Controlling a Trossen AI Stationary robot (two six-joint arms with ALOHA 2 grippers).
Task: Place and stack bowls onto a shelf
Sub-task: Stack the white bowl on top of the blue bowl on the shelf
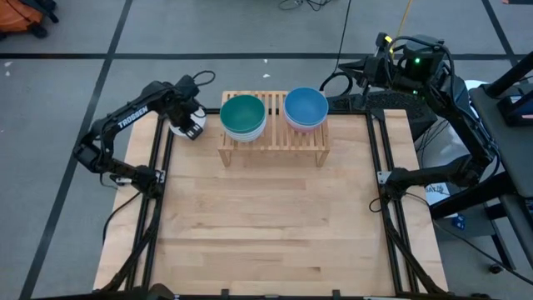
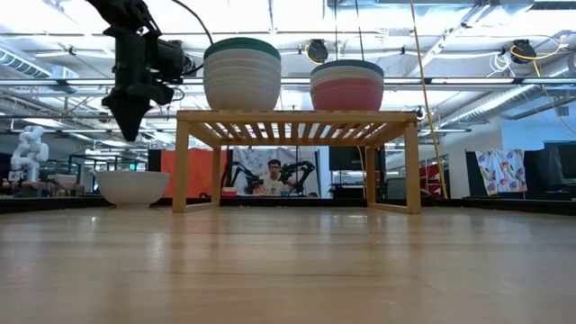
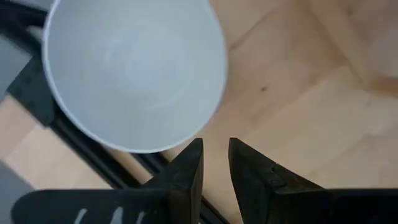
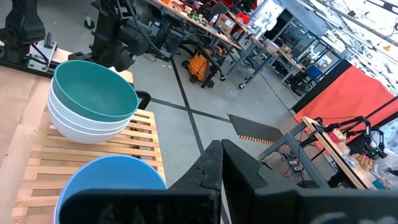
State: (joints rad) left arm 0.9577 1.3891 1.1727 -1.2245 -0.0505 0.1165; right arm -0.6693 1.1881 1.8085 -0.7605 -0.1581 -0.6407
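- I see the wooden shelf (image 1: 273, 137) at the far middle of the table (image 1: 266, 242), standing on its short legs.
- Two stacks of bowls sit on the shelf. The left stack has a teal bowl (image 1: 242, 112) on top of white bowls (image 2: 241, 85).
- The right stack has a blue bowl (image 1: 306, 107) on top and a pink bowl (image 2: 346, 94) under it.
- One more white bowl (image 3: 134, 71) is not on the shelf. It rests upright on the table's far left edge, just left of the shelf, partly over the black frame rail.
- My left gripper (image 3: 215, 165) hangs above that bowl, beside its rim, with its fingers a little apart and nothing between them. In the low view I see it well above the bowl and not touching it.
- My right gripper (image 4: 219, 163) waits off the table's far right corner, behind the shelf. Its fingers are pressed together and hold nothing.
- In the room beyond the table I see a person (image 2: 273, 176) sitting, framed under the shelf.
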